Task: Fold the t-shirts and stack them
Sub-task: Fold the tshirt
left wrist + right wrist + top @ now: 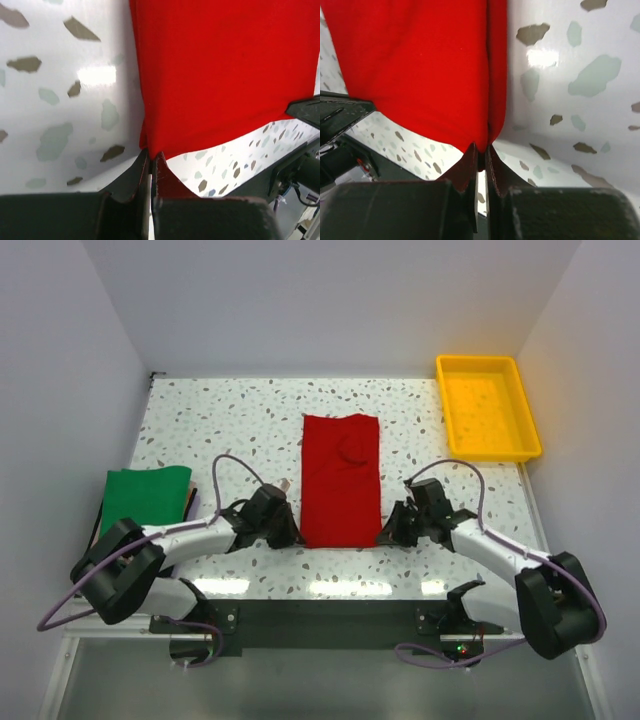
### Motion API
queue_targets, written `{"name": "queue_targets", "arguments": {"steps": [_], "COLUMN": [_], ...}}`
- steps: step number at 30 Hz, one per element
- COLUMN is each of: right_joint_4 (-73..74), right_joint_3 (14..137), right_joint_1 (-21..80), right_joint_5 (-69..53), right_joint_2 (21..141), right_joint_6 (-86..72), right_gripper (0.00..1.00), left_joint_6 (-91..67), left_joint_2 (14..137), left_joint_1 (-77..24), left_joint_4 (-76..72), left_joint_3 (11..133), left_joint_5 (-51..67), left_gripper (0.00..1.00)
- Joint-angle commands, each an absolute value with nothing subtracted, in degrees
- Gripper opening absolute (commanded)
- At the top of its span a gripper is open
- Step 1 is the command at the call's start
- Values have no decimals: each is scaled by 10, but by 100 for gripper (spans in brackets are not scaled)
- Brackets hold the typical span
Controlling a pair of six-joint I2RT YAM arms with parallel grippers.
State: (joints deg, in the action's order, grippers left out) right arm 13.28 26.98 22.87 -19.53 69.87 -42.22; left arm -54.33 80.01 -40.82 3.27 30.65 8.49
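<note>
Risk here is a thin pinch: left gripper [150, 156] and right gripper [481, 150] each sit clamped on a near corner of the bright red cloth t-shirt [340, 480], a long strip mid speckled white tabletop [230, 420], so a layer could slip and skew the fold.

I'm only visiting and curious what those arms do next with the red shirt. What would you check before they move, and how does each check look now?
1. Left gripper shut on the near left corner of the red t-shirt: ok.
2. Right gripper shut on its near right corner: ok.
3. Red t-shirt lies as a narrow strip, sides folded in: ok.
4. Every cloth layer caught in each pinch: cannot tell.
5. Green t-shirt folded at the left, apart from the red one: ok.
6. Yellow tray apart from the red t-shirt, at the far right: ok.
</note>
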Motion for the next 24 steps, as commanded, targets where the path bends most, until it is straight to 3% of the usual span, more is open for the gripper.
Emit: {"name": "queue_targets", "arguments": {"steps": [1, 16, 24], "right_joint_4": [174, 383, 399], "right_joint_3": [250, 223, 354], "right_joint_1": [229, 230, 230], "right_joint_5": [-207, -214, -150], "right_joint_2": [644, 326, 393], "right_joint_6": [-411, -432, -396], "right_gripper": [0, 0, 0], "left_joint_6": [-529, -613, -576], "left_joint_2": [755, 556, 600], "left_joint_1": [-426, -536, -533], "left_joint_4": [83, 170, 242], "left_joint_3": [289, 262, 404], "left_joint_5": [64, 1, -64], "left_gripper": [0, 0, 0]}}
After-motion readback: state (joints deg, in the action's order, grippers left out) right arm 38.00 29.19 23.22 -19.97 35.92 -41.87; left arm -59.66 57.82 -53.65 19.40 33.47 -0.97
